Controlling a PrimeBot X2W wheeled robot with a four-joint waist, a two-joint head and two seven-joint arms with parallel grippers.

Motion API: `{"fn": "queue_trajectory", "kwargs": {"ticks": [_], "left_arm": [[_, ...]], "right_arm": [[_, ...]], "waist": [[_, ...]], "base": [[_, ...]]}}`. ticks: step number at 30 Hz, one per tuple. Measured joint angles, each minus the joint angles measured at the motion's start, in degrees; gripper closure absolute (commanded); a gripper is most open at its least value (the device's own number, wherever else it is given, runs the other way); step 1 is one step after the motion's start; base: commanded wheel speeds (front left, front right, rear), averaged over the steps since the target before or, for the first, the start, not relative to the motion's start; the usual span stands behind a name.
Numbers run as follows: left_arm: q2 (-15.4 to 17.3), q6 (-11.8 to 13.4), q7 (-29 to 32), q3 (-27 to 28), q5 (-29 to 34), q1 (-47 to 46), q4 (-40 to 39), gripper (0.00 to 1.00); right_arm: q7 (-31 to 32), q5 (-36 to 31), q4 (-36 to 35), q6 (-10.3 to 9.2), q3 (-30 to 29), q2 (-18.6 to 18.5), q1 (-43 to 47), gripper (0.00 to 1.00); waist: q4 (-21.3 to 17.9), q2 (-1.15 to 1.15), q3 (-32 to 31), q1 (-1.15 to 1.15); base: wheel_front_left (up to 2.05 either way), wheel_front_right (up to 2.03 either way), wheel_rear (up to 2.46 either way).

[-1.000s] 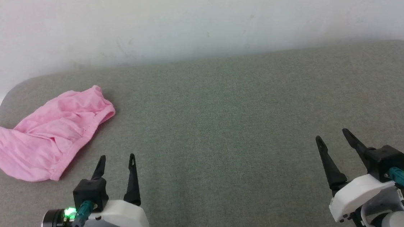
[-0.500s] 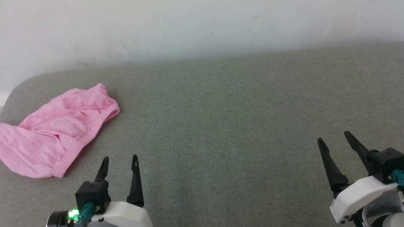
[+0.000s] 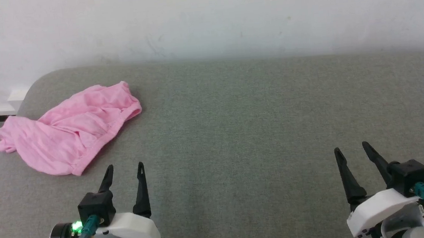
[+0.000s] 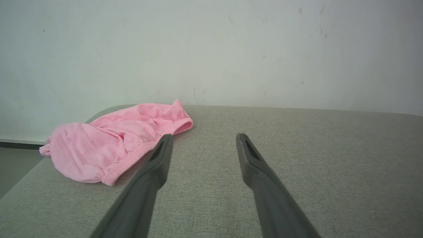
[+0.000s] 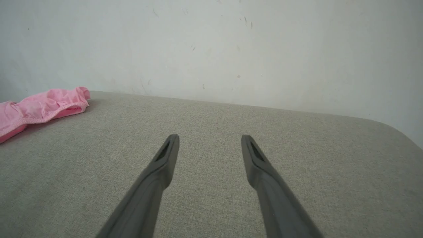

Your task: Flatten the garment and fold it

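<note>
One crumpled garment (image 3: pixel 71 132), left fingers (image 3: pixel 140 189) and right fingers (image 3: pixel 347 178) spread wide, both empty.

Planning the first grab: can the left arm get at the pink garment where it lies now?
Probably yes. The garment lies crumpled on the grey surface, just ahead and to the left of the left gripper. Its jaws stand open and empty, and nothing but bare surface lies between them and the cloth.

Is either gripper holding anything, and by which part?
Nothing is held. The left gripper and right gripper are open and empty; the garment lies crumpled, apart from both.
</note>
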Motion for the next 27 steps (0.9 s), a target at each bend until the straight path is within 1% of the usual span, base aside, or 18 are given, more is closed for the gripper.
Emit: {"fn": "queue_trajectory", "kwargs": {"ticks": [25, 27], "left_arm": [[0.0, 1.2, -3.0, -1.2, -2.1, 0.2, 1.8, 0.0], [0.0, 1.6, -3.1, -1.3, -2.4, 0.2, 2.0, 0.0]], "right_arm": [[-2.8, 3.1, 2.5, 0.0, -0.4, 0.0, 0.6, 0.0], [-3.1, 3.2, 2.7, 0.0, -0.4, 0.0, 0.6, 0.0]], "waist": [[8.8, 0.0, -0.4, 0.0], [9.5, 0.0, -0.4, 0.0]], "base": [[0.0, 0.0, 0.0], [0.0, 0.0, 0.0]]}}
